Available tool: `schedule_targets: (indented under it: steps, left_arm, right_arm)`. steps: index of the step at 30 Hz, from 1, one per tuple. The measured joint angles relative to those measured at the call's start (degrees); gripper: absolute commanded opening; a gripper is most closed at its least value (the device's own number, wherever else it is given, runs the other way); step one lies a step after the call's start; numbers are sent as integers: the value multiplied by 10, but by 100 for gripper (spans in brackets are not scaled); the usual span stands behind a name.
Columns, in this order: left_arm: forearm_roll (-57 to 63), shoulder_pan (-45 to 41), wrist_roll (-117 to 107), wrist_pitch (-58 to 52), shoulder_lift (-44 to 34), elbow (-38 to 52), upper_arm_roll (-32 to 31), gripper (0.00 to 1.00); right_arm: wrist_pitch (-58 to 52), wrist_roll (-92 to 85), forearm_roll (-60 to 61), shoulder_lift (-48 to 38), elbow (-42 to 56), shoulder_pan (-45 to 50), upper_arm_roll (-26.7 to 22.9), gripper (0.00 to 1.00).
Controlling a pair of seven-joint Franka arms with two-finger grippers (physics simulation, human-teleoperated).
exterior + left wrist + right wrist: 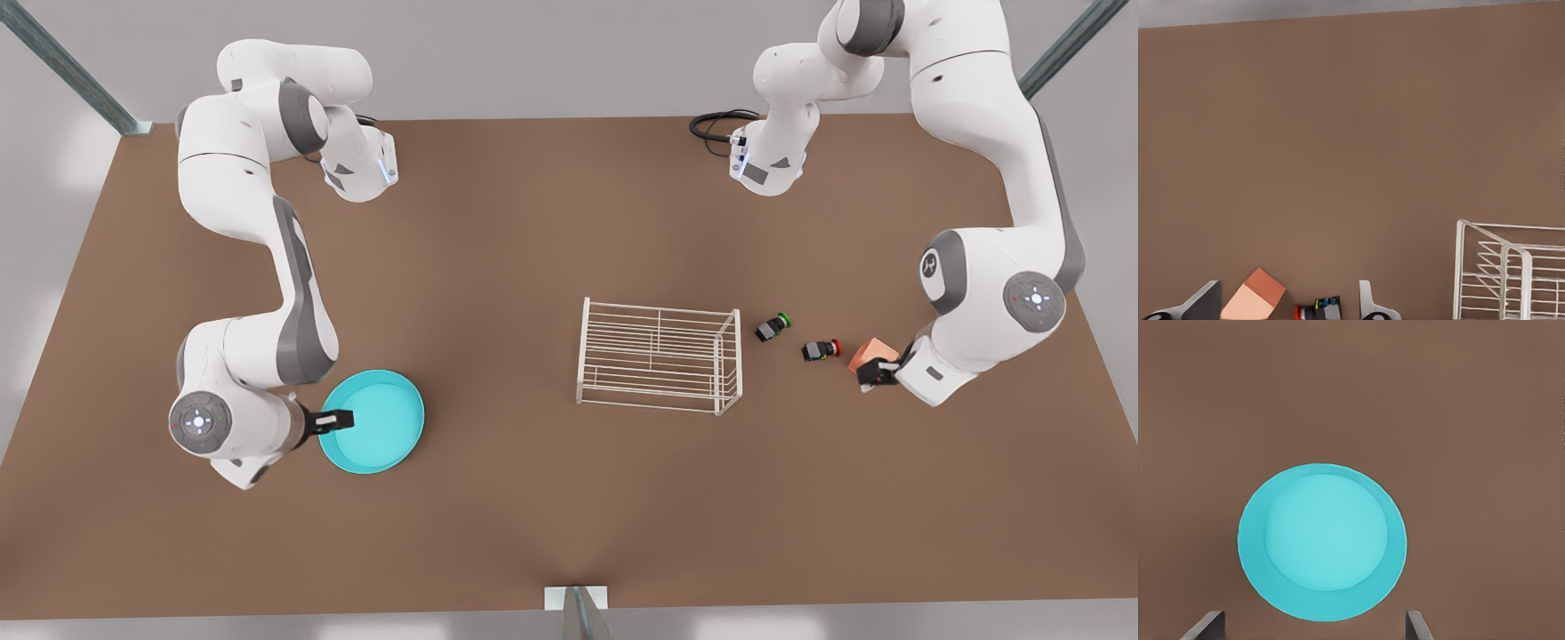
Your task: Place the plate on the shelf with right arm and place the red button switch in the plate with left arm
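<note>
The turquoise plate (373,422) lies flat on the table at the front view's left; it is also in the right wrist view (1323,542). My right gripper (336,420) hangs open over the plate's rim (1313,627), holding nothing. The white wire shelf (584,347) stands at the table's middle. To its right lies the red button switch (821,349). My left gripper (876,372) is open just beyond the orange-red cube (869,353). In the left wrist view, the cube (1253,295) and the switch (1317,310) sit between the spread fingers of the left gripper (1285,307), with the shelf (1459,267) to one side.
A black switch with a green cap (773,327) lies between the shelf and the red one. A black cable (716,124) coils at the table's far edge. Bare brown table stretches between the plate and the shelf.
</note>
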Motion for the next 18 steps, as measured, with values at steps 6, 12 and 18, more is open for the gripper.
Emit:
schedule_targets:
  steps: [6,12,18]
  left_arm:
    - [-5,-71,9,33,5,-3,-25,100]
    - [-70,-85,85,13,6,0,-48,100]
    - [-68,-88,221,35,-7,-75,-50,100]
  right_arm:
    - [60,-2,31,4,-147,-32,-5,100]
    - [151,-35,71,11,-214,-77,-2,100]
    - [197,-85,84,42,-221,-91,-3,99]
